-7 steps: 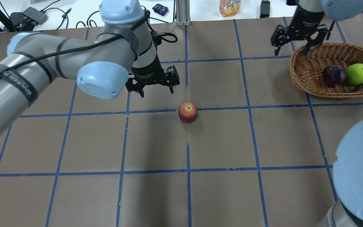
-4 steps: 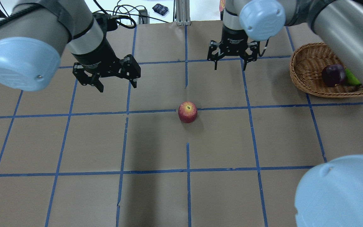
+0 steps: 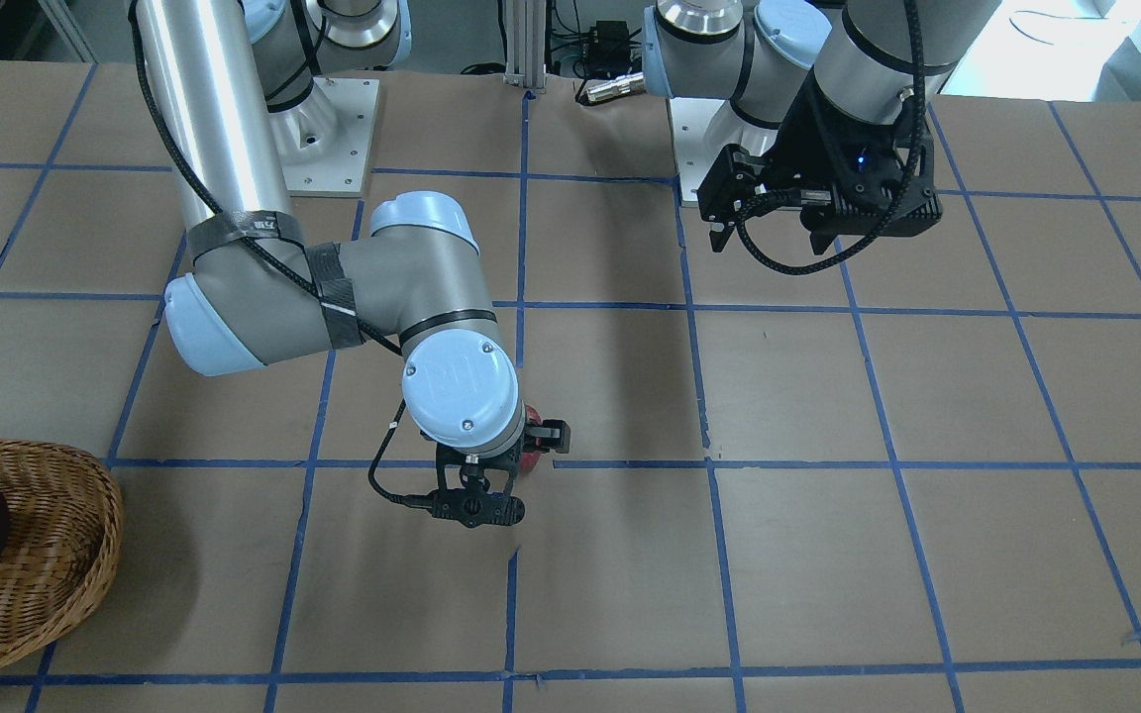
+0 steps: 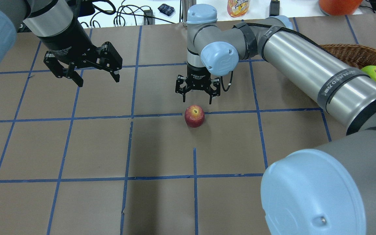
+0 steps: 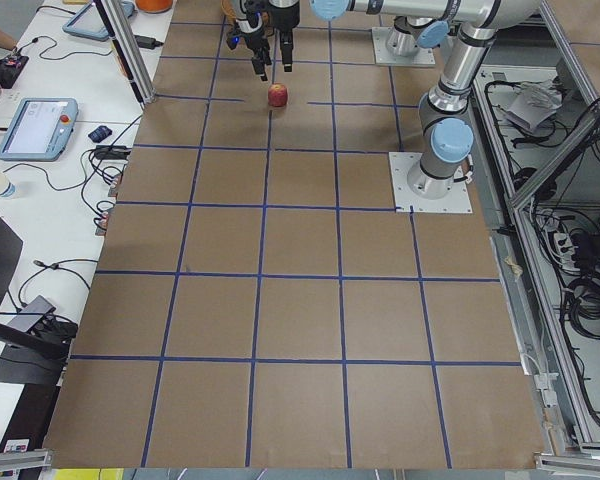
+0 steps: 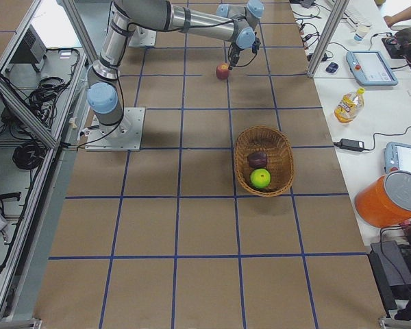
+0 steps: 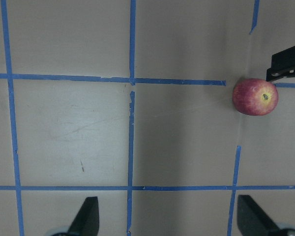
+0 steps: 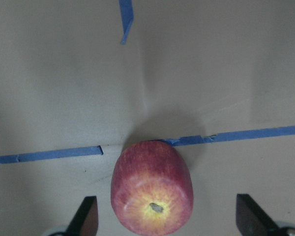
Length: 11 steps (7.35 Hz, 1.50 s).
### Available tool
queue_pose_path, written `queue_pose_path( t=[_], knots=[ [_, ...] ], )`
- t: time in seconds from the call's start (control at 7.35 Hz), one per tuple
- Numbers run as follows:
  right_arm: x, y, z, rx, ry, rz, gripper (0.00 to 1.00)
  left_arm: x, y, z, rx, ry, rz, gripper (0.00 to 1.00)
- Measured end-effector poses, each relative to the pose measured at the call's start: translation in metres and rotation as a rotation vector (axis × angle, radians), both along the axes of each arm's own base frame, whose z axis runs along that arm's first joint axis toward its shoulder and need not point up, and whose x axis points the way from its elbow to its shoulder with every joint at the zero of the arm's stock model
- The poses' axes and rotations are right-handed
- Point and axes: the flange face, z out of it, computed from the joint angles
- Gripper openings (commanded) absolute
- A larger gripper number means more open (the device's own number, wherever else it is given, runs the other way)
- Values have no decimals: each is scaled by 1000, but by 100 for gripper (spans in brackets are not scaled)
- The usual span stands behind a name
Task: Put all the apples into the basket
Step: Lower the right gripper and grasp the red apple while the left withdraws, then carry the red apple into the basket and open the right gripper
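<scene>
The red apple (image 4: 194, 116) sits on the table near the middle, also seen in the right wrist view (image 8: 152, 194) and the left wrist view (image 7: 255, 96). My right gripper (image 4: 197, 98) is open and hovers just above and behind it, one finger on each side. My left gripper (image 4: 98, 80) is open and empty, raised well to the apple's left. The wicker basket (image 6: 237, 161) at the far right holds the green apple (image 6: 260, 179) and the maroon apple (image 6: 257, 160). In the overhead view my right arm hides the maroon apple and most of the basket (image 4: 354, 49).
A juice bottle (image 4: 238, 6) and cables lie on the white bench beyond the table's far edge. An orange bucket (image 6: 387, 199) stands beside the table. The arm bases (image 3: 333, 129) are on the robot's side. Blue tape lines grid the brown table.
My right gripper has swung from the basket leftwards to just over the red apple. My left gripper has drawn away to the left. The apple has not moved.
</scene>
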Motion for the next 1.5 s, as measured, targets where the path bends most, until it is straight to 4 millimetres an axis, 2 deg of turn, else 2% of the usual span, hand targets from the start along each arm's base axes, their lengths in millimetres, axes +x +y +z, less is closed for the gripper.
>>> queue_pose_path(
  t=[0.27,0.54,0.68,0.82,0.95,1.23,1.36,1.5],
  knots=[
    [0,8,-27,29,1,-2,100,0,-2,0,-5,1,0,100],
    [1,12,-41,41,0,-2,100,0,-3,0,-6,1,0,100],
    [2,14,-46,52,-4,-6,93,0,-3,0,-5,1,-1,100],
    [3,16,-52,67,-12,-18,31,0,-2,0,-6,1,-1,100],
    [4,17,-56,78,-15,-34,0,0,-2,1,-7,1,-2,100],
    [4,17,-55,76,-11,-51,0,0,-3,0,-5,1,-2,100],
    [1,11,-41,49,-14,-58,0,0,-2,0,-5,1,-2,100],
    [-10,-2,-15,3,-21,-75,0,0,-2,-1,-4,1,-2,100]
  ],
)
